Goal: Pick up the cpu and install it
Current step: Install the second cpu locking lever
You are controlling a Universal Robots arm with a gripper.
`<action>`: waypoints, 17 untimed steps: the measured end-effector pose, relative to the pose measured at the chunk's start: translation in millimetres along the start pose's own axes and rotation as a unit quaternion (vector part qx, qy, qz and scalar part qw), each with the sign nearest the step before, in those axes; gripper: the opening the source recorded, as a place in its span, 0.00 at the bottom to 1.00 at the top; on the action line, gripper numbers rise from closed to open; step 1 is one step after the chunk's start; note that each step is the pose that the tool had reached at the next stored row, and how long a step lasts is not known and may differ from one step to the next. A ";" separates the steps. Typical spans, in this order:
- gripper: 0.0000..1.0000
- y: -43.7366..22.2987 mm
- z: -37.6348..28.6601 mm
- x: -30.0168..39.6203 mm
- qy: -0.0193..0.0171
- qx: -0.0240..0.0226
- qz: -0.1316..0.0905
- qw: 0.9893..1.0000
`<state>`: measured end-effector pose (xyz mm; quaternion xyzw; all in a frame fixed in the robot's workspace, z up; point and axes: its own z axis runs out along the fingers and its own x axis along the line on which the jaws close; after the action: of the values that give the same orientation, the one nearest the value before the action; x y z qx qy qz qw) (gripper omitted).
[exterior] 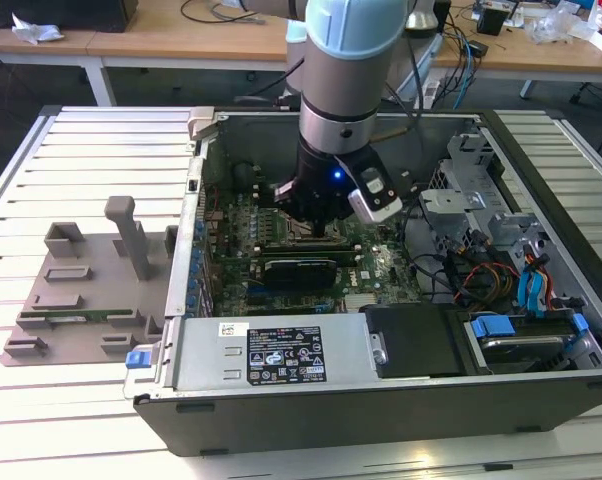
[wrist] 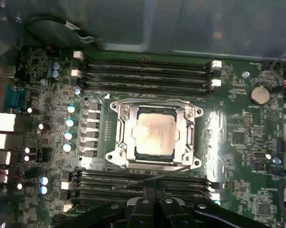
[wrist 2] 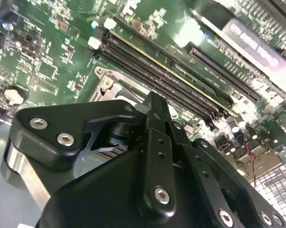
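The cpu (wrist: 155,134), a flat silver square, lies inside the metal socket frame (wrist: 120,137) on the green motherboard (wrist: 238,137) in the first wrist view. My gripper (wrist: 155,191) hangs just above the board beside the socket, over the nearer row of memory slots (wrist: 133,183). Its black fingers are shut together with nothing between them. In the exterior view the gripper (exterior: 321,228) reaches down into the open computer case (exterior: 381,400) over the middle of the board, hiding the socket. The second wrist view has the shut gripper (wrist 2: 155,102) in front of the socket's edge.
A long black card (exterior: 301,270) sits in the board just before the gripper. Drive bays and cables (exterior: 501,270) crowd the case at the exterior view's right. A grey fixture tray (exterior: 81,290) with upright posts lies on the slatted table at the exterior view's left.
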<state>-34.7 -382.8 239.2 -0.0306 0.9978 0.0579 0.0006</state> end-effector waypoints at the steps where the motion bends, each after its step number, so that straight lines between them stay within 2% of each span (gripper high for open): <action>1: 0.11 0.4 1.6 4.0 0.000 -0.004 0.000 1.000; 3: 0.11 0.4 4.7 9.1 0.000 -0.005 0.000 1.000; 7: 0.11 -0.1 12.0 14.7 0.000 -0.005 0.000 1.000; 10: 0.11 -1.0 24.3 21.2 0.000 -0.005 0.000 1.000; 13: 0.11 -0.2 26.7 25.0 0.000 -0.007 0.000 1.000; 15: 0.11 0.7 27.4 28.8 -0.001 -0.012 0.000 1.000; 17: 0.11 1.8 28.9 34.1 -0.001 -0.014 0.000 1.000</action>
<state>-68.9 -379.8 210.5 -0.0306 0.9970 0.0716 0.0010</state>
